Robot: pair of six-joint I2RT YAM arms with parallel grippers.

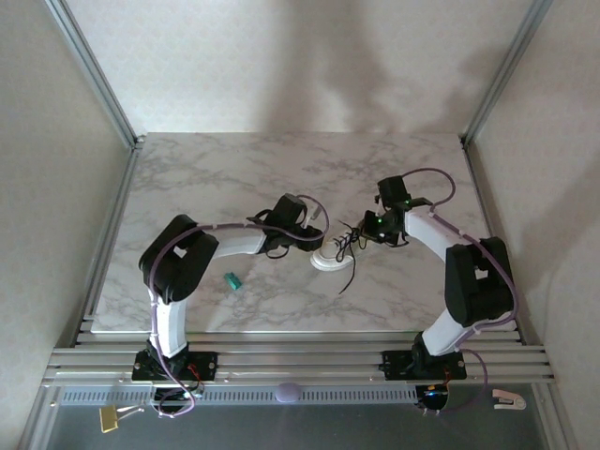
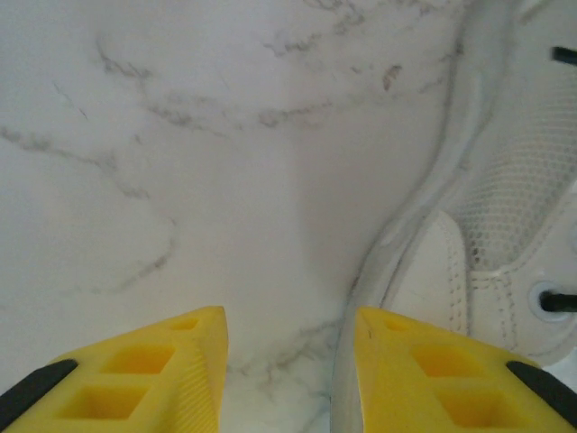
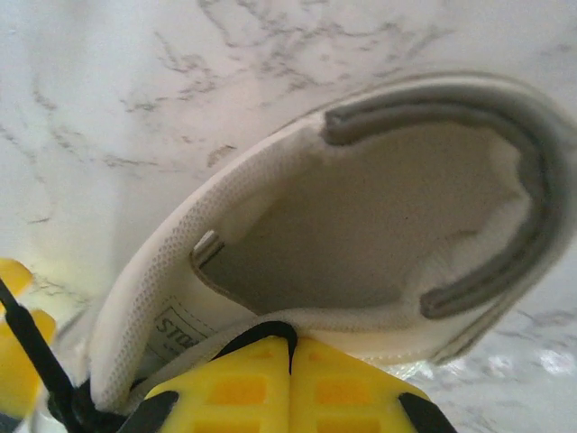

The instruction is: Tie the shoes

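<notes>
While the small white sneaker (image 1: 330, 260) is sitting near the middle of the veined marble table (image 1: 225, 178), its mouth is gaping open in the right wrist view. It is showing a smooth pale-grey lining, a padded grey collar curving round the heel and a small printed label by the tongue. Its upper is showing fine mesh panels, stitched smooth overlays and a round eyelet with black lace running through it, above a thick rounded white sole. Thin black laces (image 1: 351, 242) are lying in a loose tangle over the sneaker, with one strand trailing off its near side onto the table.

Just left of the sneaker, the left tool (image 2: 288, 334) is hanging partly open with bare marble between its ribbed yellow fingers (image 2: 180, 361), one finger just beside the sole. It is gripping nothing.

Right of the sneaker, over its mouth, the right tool (image 3: 290, 347) is pressed fully closed. A black lace is crossing its tips, and I cannot tell whether it is pinched.

A tiny teal object (image 1: 232, 280) is lying well left of the sneaker.
</notes>
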